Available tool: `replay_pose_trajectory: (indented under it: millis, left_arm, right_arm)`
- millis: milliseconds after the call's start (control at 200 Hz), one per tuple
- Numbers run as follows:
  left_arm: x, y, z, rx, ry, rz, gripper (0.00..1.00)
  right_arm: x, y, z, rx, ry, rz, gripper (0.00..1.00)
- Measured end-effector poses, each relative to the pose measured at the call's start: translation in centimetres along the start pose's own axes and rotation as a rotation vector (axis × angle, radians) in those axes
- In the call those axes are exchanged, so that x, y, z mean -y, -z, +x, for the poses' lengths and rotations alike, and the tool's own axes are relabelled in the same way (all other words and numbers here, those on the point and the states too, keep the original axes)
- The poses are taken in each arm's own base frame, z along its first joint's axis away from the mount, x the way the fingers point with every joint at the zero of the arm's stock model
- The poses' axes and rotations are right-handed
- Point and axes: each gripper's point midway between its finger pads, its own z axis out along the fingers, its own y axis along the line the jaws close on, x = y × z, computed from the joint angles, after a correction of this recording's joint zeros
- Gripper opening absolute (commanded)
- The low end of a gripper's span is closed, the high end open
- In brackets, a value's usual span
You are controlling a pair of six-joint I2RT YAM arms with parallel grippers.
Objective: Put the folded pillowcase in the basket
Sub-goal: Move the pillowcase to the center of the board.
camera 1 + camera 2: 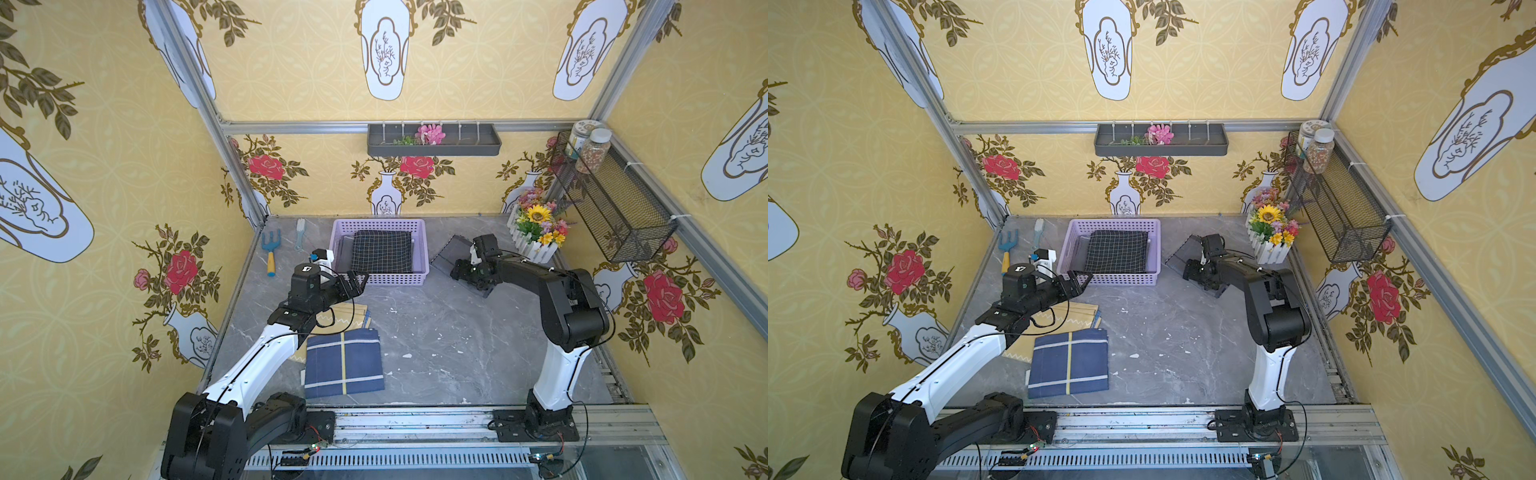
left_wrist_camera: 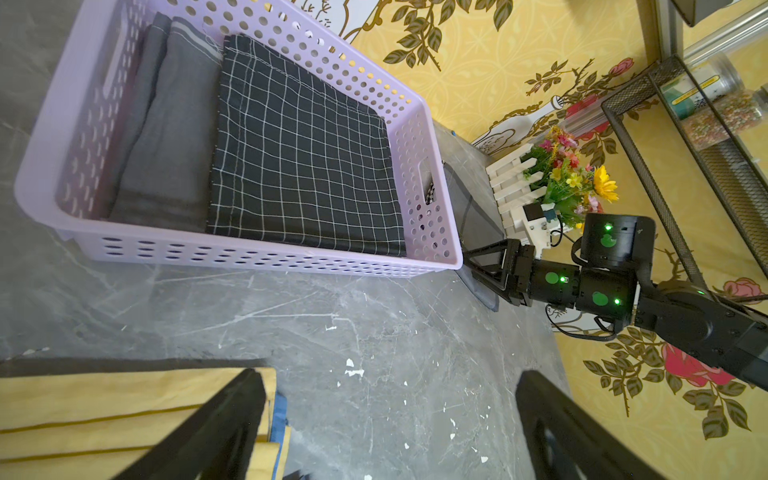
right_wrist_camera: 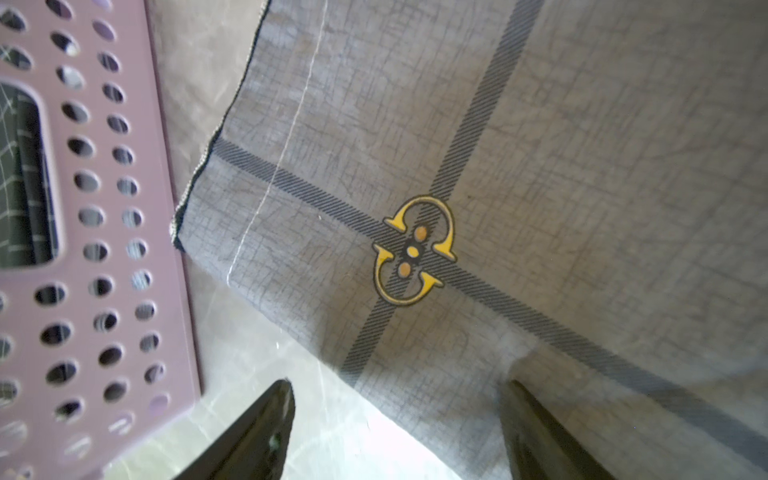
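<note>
Black fingers (image 3: 257, 432) of the right claw (image 3: 398, 384) fill the bottom of the right wrist view. They are spread apart and pinch nothing: one sits over the grey pillowcase (image 3: 540, 187), and its partner sits over bare table (image 3: 332, 436) just off the cloth's edge. The pillowcase lies flat and folded on the table, outside the basket (image 1: 390, 279) and just beside its short end.

The main risk I see is a shallow bite. If the claw closes only on the top layer, the fold may open as it rises and the cloth will hang loose. A trailing flap could then drape over the rim or drag the light plastic basket sideways.

With the basket wall this near, a low sideways carry could knock it. A checked cloth (image 1: 382, 251) already covers most of the basket floor, so a sloppy drop may land half on the rim.

The left claw (image 1: 359, 277) is spread wide and empty near the basket's front corner. It could get in the way of a swing across. The flowers (image 1: 538, 232) sit close behind the right arm.
</note>
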Motion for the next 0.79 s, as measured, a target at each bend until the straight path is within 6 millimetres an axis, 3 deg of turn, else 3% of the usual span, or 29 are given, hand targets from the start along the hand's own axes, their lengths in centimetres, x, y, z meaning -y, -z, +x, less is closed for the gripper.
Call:
replay_pose_trajectory:
  millis: [475, 630, 795]
  left_arm:
    - [4.2, -2.2, 6.5, -0.14, -0.046, 0.059, 1.0]
    - [4.5, -3.0, 8.2, -0.172, -0.052, 0.041, 1.0]
    - [5.7, -4.0, 9.6, -0.208, -0.064, 0.053, 1.0]
  right_arm:
    - [3.1, 5.0, 9.8, -0.135, -0.023, 0.05, 0.84]
    - [4.1, 6.6, 12.7, -0.187, -0.047, 0.079, 0.85]
    - [4.6, 8.2, 14.3, -0.212, -0.048, 0.109, 0.86]
